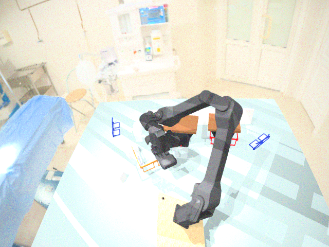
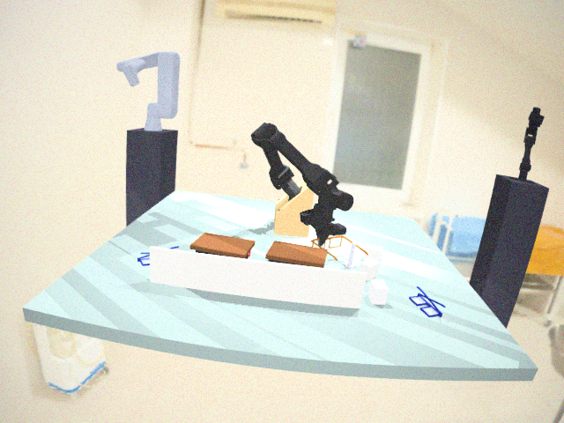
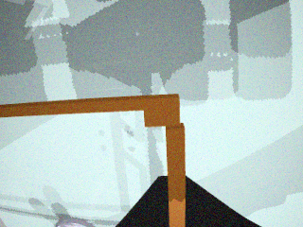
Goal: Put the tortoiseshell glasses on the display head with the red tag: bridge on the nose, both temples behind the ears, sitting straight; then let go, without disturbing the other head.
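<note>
My gripper (image 1: 161, 162) (image 2: 322, 241) is shut on the tortoiseshell glasses (image 1: 146, 166) (image 2: 337, 241) (image 3: 159, 112), a thin orange-brown frame. It holds them by one temple, a little above the table, in front of the two display heads. The heads show as dark blocks with brown tops. The one near the gripper (image 1: 186, 123) (image 2: 296, 253) has a small red mark at its base. The other head (image 1: 212, 122) (image 2: 222, 244) wears red glasses (image 1: 233, 140) and is partly hidden by my arm. The glasses hang clear of both heads.
Blue glasses lie at the table's left (image 1: 115, 128) (image 2: 426, 303) and right (image 1: 259, 141) (image 2: 144, 258). A long white wall (image 2: 255, 278) stands behind the heads, with white cubes (image 2: 378, 292) beside it. The arm's wooden pedestal (image 1: 169, 228) (image 2: 293, 217) stands at the table edge.
</note>
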Robot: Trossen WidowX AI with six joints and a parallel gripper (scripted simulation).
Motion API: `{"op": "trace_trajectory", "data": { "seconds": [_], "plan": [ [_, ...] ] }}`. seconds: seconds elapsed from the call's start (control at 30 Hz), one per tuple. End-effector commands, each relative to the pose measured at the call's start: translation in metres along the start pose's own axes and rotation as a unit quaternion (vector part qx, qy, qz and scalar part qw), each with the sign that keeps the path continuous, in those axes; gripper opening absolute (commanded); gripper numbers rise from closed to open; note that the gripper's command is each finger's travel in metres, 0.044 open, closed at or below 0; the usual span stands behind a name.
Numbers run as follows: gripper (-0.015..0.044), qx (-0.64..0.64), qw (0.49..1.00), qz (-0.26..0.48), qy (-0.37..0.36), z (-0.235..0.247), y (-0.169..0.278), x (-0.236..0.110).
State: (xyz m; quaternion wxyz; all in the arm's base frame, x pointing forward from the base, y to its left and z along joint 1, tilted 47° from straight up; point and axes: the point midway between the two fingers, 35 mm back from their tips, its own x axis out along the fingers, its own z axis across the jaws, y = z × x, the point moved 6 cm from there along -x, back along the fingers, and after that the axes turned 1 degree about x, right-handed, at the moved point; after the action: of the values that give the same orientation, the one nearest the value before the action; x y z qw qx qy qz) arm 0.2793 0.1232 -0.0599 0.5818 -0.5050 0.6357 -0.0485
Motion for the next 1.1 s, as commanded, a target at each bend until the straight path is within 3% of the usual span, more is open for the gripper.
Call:
{"op": "trace_trajectory", "data": {
  "seconds": [0.0,1.07],
  "plan": [
    [0.0000,0.000,1.000,-0.003,-0.003,0.0003,-0.0030,-0.0011],
    [0.0000,0.000,1.000,-0.003,-0.003,0.0003,0.0043,-0.0011]
  ]
}}
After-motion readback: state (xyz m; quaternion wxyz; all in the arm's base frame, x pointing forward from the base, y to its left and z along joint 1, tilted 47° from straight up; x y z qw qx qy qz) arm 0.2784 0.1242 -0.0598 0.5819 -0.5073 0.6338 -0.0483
